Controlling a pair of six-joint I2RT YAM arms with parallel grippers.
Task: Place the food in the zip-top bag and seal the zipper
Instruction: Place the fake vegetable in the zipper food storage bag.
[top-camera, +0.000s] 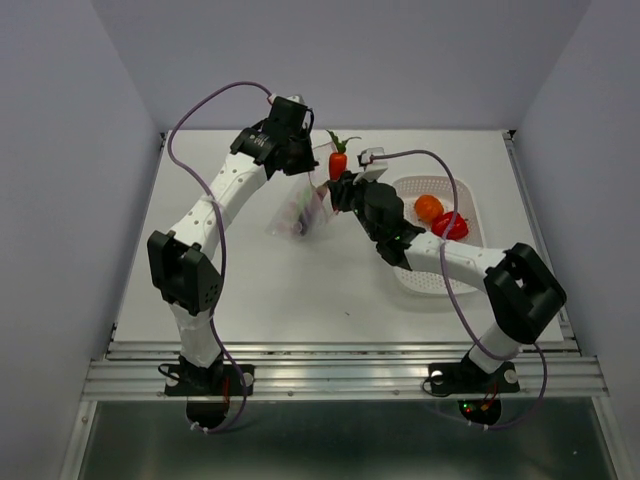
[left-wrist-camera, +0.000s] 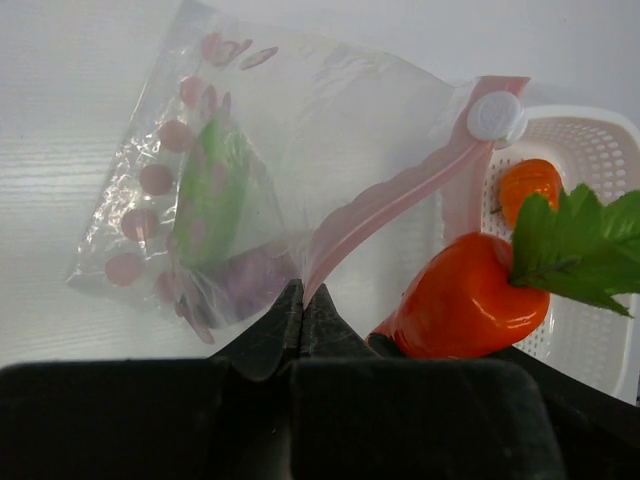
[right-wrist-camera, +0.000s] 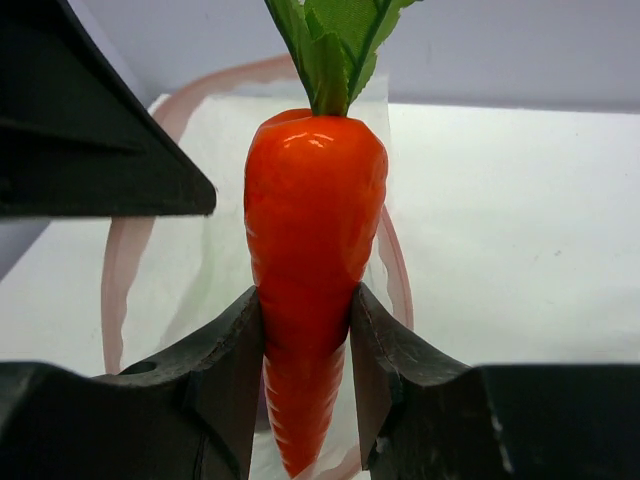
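Note:
My left gripper (left-wrist-camera: 302, 296) is shut on the pink zipper strip (left-wrist-camera: 385, 205) of the clear dotted zip-top bag (left-wrist-camera: 280, 160) and holds its mouth up; it also shows in the top view (top-camera: 305, 160). A green pod (left-wrist-camera: 208, 195) and a purple eggplant (left-wrist-camera: 250, 280) lie inside the bag. The white slider tab (left-wrist-camera: 493, 115) sits at the strip's far end. My right gripper (right-wrist-camera: 306, 310) is shut on the red-orange carrot (right-wrist-camera: 312, 230), green top up, at the open bag mouth (right-wrist-camera: 120, 270). The carrot shows in the top view (top-camera: 338, 163) beside the bag (top-camera: 300, 212).
A white perforated basket (top-camera: 440, 275) stands at the right, holding an orange round fruit (top-camera: 428, 207) and a red pepper (top-camera: 450, 225). The basket and fruit (left-wrist-camera: 530, 182) also show in the left wrist view. Table walls rise at left, right and back.

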